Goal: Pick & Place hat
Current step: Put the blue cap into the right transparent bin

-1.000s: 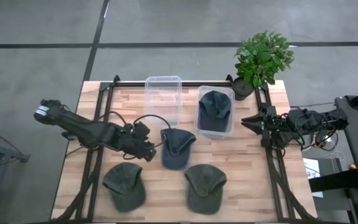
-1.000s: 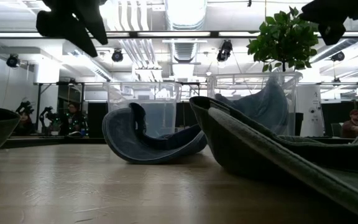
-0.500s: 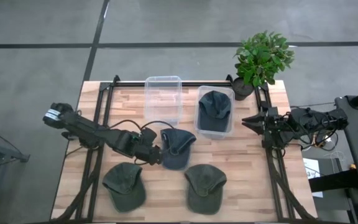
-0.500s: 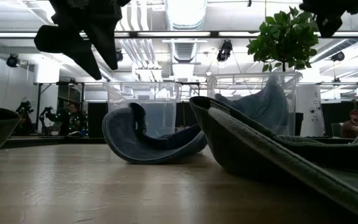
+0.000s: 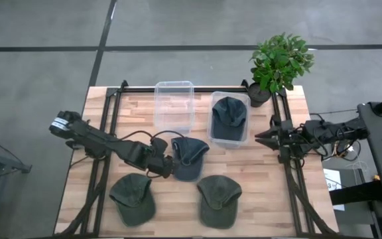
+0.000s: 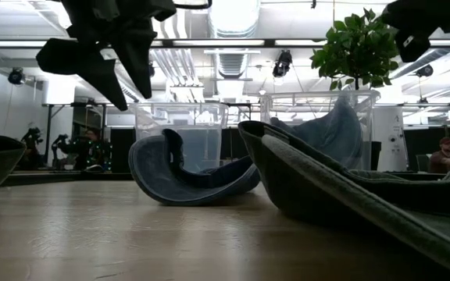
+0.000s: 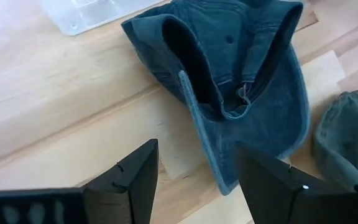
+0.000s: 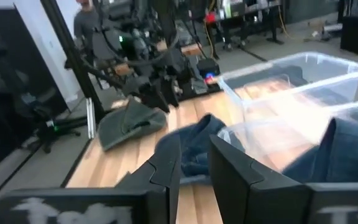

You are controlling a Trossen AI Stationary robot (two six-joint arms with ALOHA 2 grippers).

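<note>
A blue cap (image 5: 188,158) lies upside down on the wooden table, inside up, its crown on the boards (image 7: 235,74). My left gripper (image 5: 166,166) hovers open just left of it; in the left wrist view (image 7: 197,180) its fingers stand either side of the cap's near edge without touching. In the low view the left gripper (image 6: 135,94) hangs above the cap (image 6: 194,176). A second blue cap (image 5: 229,118) sits in the right clear bin. My right gripper (image 5: 260,137) waits at the table's right side, fingers slightly apart (image 8: 194,165).
An empty clear bin (image 5: 174,105) stands left of the filled bin (image 5: 212,133). Two green caps (image 5: 132,198) (image 5: 219,199) lie near the table's near edge. A potted plant (image 5: 278,63) stands at the far right corner. Black frame rails (image 5: 105,133) run along both sides.
My left gripper has moved toward the table's right and a little nearer, closing on the blue cap and dropping lower above it. My right gripper has edged slightly toward the table's near edge. The caps have stayed where they were.
</note>
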